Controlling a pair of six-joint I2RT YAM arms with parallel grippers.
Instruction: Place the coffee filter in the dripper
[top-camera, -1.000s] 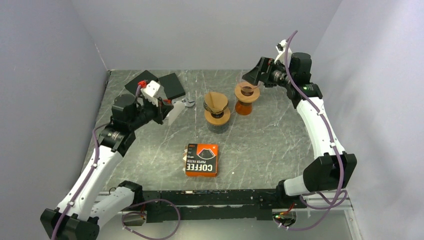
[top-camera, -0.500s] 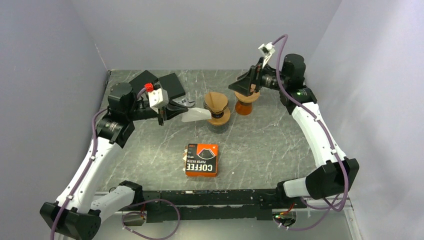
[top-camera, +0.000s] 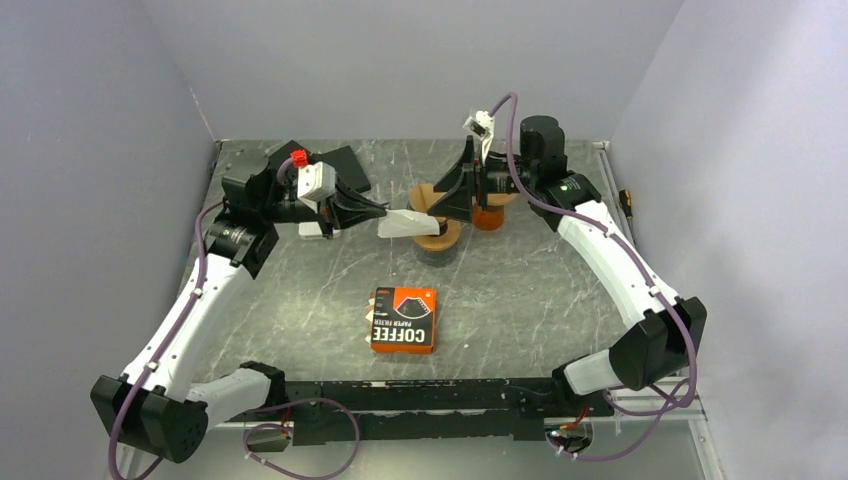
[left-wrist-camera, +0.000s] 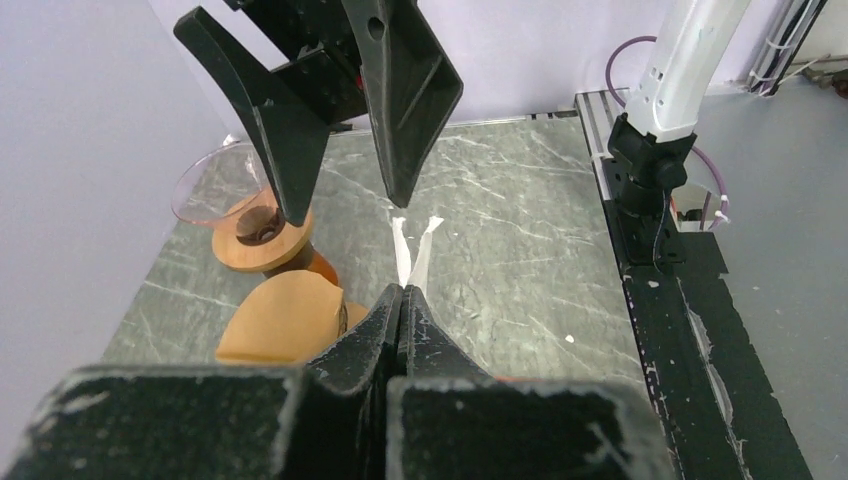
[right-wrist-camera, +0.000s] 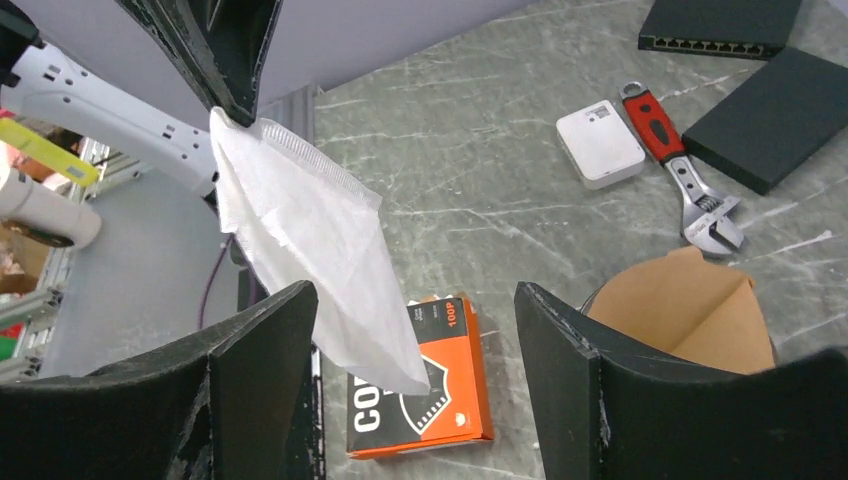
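Two pincers meet over the middle of the tabletop, and the step in hand looks like a mid-air hand-over or opening of the paper, not yet the placing itself. Toward the upper left of the overhead view, the left pincer is clenched on one end of the white coffee filter, which juts out flat, clear of the tabletop. The left wrist view shows the jaws pressed tight on it and its two layers splaying slightly at the free end. Just beyond stands the lined dripper, already holding brown paper. Over it hangs the right pincer, released, with its fingers spread wide about the filter's free end. In the right wrist view the paper lies close to one finger, and I cannot tell whether it touches. Further right, partly hidden by that arm, is the empty dripper, a clear cone on a wooden collar. Low in the centre lies the orange filter box. The next move probably calls for the right pincer to close gently on the free edge so the cone can be spread, then carried to the empty dripper and lowered point first. Thin paper like this would crumple under a hard pinch.
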